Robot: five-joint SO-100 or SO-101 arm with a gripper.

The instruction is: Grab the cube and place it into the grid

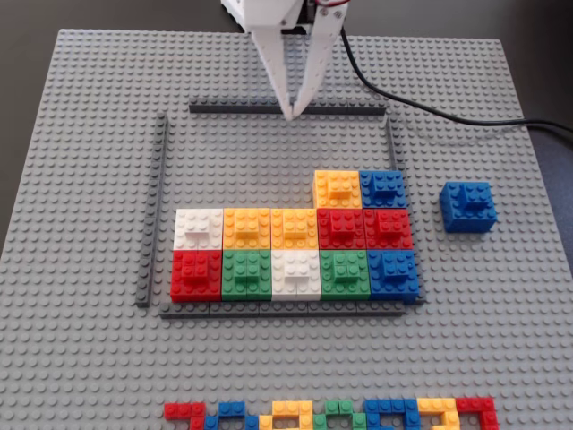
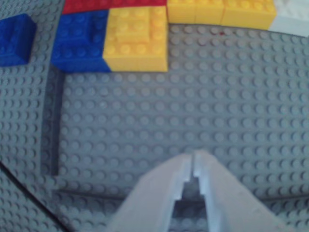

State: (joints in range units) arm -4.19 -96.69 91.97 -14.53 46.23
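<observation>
Gripper (image 1: 292, 115) fingers were held together, empty, over the grid's (image 1: 286, 108) far strip; the cube (image 1: 468, 207) was left outside, ungrabbed.

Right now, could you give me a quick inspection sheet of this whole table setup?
Surface: grey studded baseplate, flat, on a dark table.
Job's things: blue cube outside the grid, right of it in the fixed view; grid holds twelve coloured cubes in its lower rows, upper part bare.
Clutter: multicoloured strip at the near edge.
Grippers: gripper over the grid's far strip, jaws shut, holding nothing.
Cables: black cable trailing right across the baseplate.
Surroundings: nothing seen.
</observation>
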